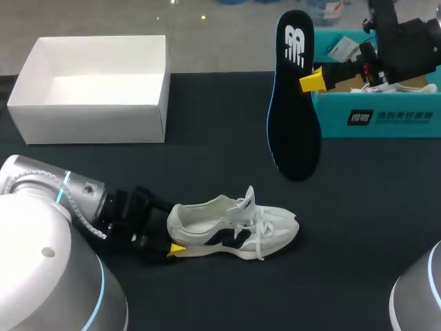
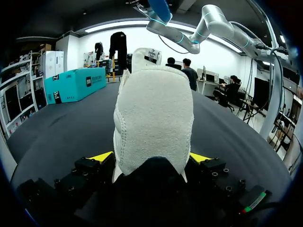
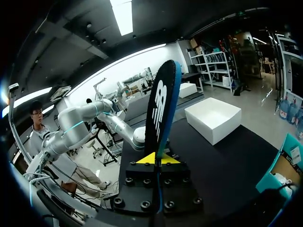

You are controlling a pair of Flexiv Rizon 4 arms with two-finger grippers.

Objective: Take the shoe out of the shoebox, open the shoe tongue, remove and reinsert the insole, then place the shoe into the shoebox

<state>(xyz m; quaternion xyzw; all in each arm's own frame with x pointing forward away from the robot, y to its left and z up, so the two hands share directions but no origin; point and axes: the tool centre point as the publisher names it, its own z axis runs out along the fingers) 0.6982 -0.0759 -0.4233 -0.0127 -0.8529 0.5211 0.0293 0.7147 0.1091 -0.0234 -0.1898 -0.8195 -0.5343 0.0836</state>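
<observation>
I'm pinning the shoe on the table, near the middle, with my left gripper clamped on its heel; my right gripper is pinching the insole, holding it in the air at the far right; the shoebox is sitting far left. I'm judging that the long insole may twist in that narrow pinch and snag the tongue, tipping the shoe.
</observation>
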